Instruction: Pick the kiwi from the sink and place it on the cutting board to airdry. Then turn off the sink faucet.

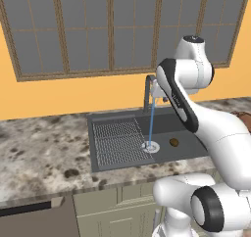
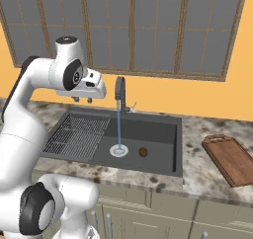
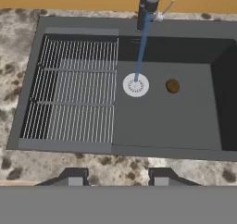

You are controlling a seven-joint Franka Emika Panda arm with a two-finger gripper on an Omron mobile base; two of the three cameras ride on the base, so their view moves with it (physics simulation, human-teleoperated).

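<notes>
Clearly we are at the very start, with nothing of the task done yet. In the hand view the kiwi (image 3: 172,85) lies on the floor of the sink (image 3: 185,121), just to the 3 o'clock side of the round drain (image 3: 135,84) and apart from it. Water (image 3: 142,45) falls from the sink faucet (image 3: 149,3) onto that drain, so the tap is on. A wire rack (image 3: 74,89) fills the basin's 9 o'clock half. Our gripper (image 2: 82,100) hangs high above the sink's near rim, open and empty, well apart from the fruit. In the right base view the cutting board (image 2: 230,159) waits bare on the counter (image 2: 197,176), at 3 o'clock from the sink. We judge that everything is left: reaching down, grasping the kiwi, carrying it to the board, then shutting the faucet.
</notes>
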